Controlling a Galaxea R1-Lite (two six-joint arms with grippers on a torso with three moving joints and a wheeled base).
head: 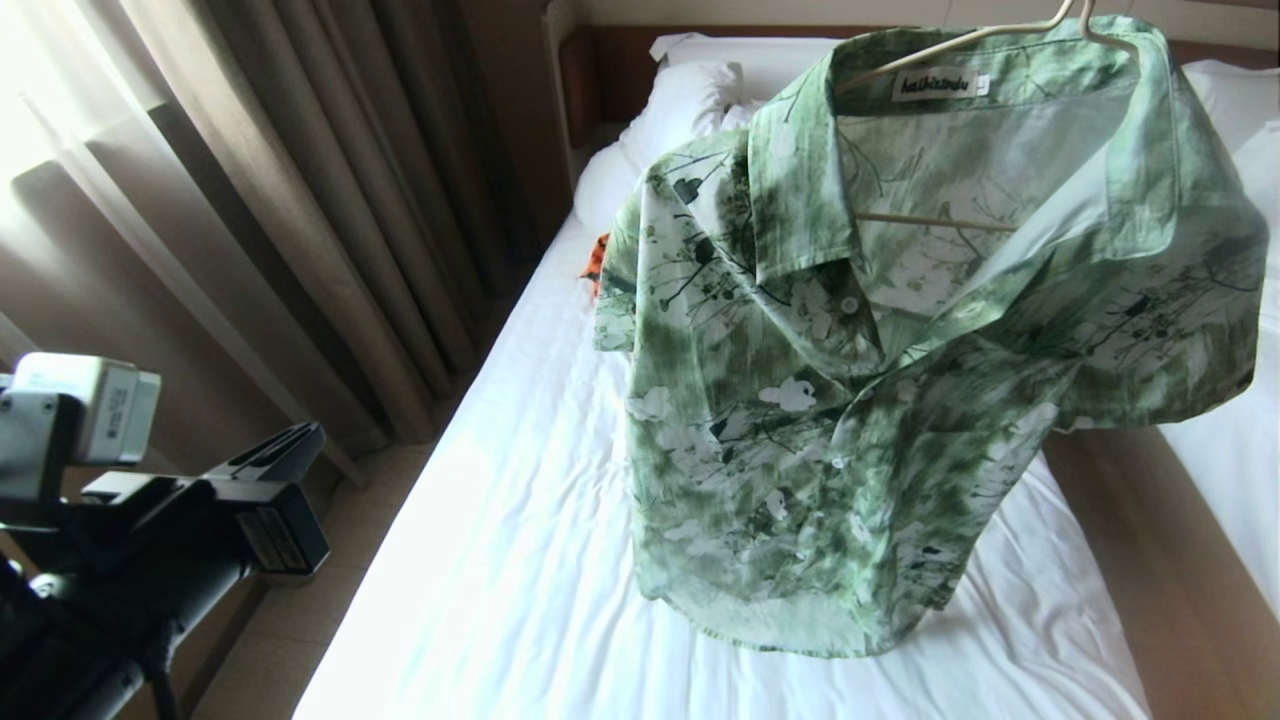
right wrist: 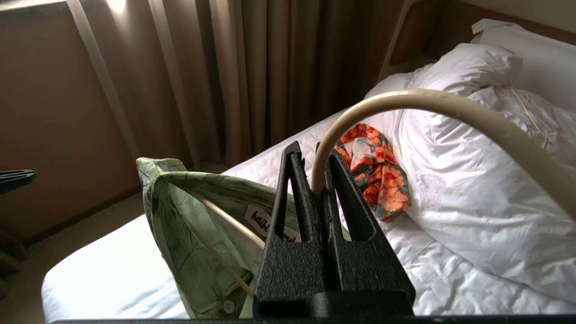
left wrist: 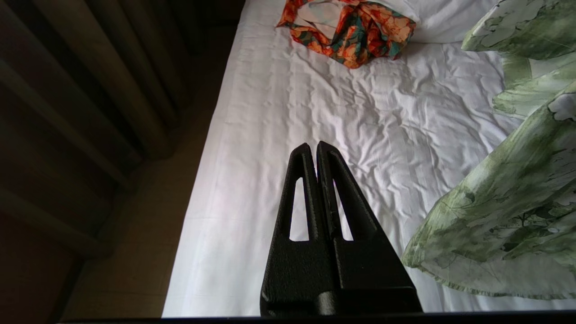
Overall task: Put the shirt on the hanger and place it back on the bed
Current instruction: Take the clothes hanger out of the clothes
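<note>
The light green flowered shirt [head: 850, 420] hangs on the cream hanger [head: 950, 42], lifted over the bed [head: 520, 520]. Its collar is spread round the hanger's frame and its hem hangs close to the sheet. In the right wrist view my right gripper [right wrist: 312, 150] is shut on the hanger's curved hook [right wrist: 427, 101], with the shirt [right wrist: 189, 225] hanging below it. This gripper is outside the head view. My left gripper [left wrist: 313, 146] is shut and empty, off the bed's left side, well apart from the shirt's hem [left wrist: 504, 211]. In the head view the left gripper [head: 300, 440] is at the lower left.
An orange-and-dark-green garment [left wrist: 355, 31] lies crumpled near the big white pillow [right wrist: 472, 180] at the head of the bed. Brown curtains [head: 300, 200] hang along the left. A wooden gap [head: 1130, 560] separates a narrower white bed [head: 1230, 460] on the right.
</note>
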